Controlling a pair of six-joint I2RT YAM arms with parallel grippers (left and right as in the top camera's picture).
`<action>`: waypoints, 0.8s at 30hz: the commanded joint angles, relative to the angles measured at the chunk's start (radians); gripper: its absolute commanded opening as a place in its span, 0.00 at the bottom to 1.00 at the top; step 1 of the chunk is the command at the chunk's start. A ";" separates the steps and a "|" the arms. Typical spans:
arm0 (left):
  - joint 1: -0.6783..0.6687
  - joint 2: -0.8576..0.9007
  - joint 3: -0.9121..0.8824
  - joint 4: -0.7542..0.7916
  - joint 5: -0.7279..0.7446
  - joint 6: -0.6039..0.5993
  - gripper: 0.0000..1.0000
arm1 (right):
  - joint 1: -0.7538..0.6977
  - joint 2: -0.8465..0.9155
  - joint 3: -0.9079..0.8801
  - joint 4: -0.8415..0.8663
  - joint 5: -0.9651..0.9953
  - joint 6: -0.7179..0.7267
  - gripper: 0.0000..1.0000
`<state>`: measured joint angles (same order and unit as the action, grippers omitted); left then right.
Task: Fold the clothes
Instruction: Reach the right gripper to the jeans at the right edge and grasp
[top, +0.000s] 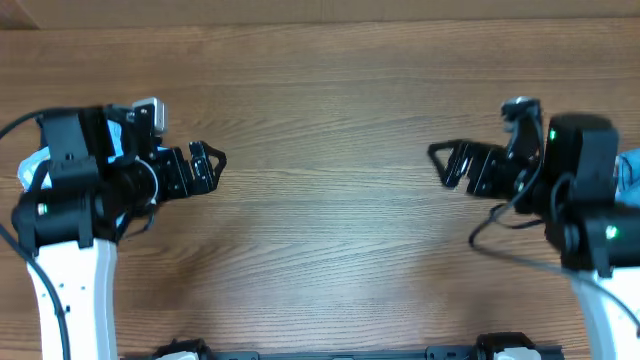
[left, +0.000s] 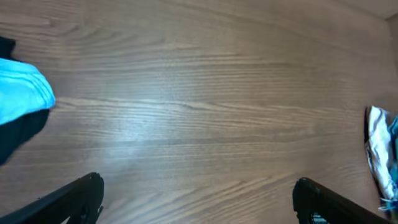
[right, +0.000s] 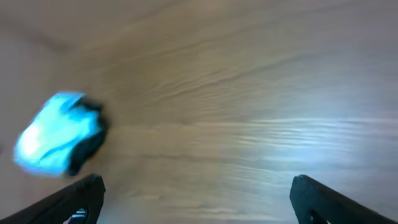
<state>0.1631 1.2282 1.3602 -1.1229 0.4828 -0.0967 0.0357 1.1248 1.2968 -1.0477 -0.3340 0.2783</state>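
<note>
Though crumpled and blurred, likely soft, light and limp, so best pinched at a free edge of the sky-blue shirt (right: 56, 134), heaped on a black garment (right: 93, 142) off to one side of the table (top: 320, 250). Counted: two blue pieces, one black, one whitish scrap (left: 378, 152) at the left wrist view's edge; possibly more out of view. Spread wide, gripping nothing: left gripper (top: 212, 168) and right gripper (top: 440, 167).

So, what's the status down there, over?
Left pincer open, empty. Right pincer open, empty. Blue garments lie off to either side, untouched. No obstacle seen between pincers.
</note>
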 joint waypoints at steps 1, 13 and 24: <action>-0.007 0.033 0.036 -0.006 0.023 0.023 1.00 | -0.129 0.144 0.205 -0.122 0.275 0.094 1.00; -0.006 0.053 0.036 -0.003 -0.018 0.014 1.00 | -0.810 0.523 0.321 -0.132 0.274 0.124 1.00; -0.006 0.053 0.036 -0.007 -0.018 0.010 1.00 | -0.893 0.721 0.315 0.014 0.391 0.165 0.92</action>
<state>0.1631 1.2778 1.3697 -1.1294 0.4664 -0.0971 -0.8627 1.8088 1.5925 -1.0851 0.0128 0.4305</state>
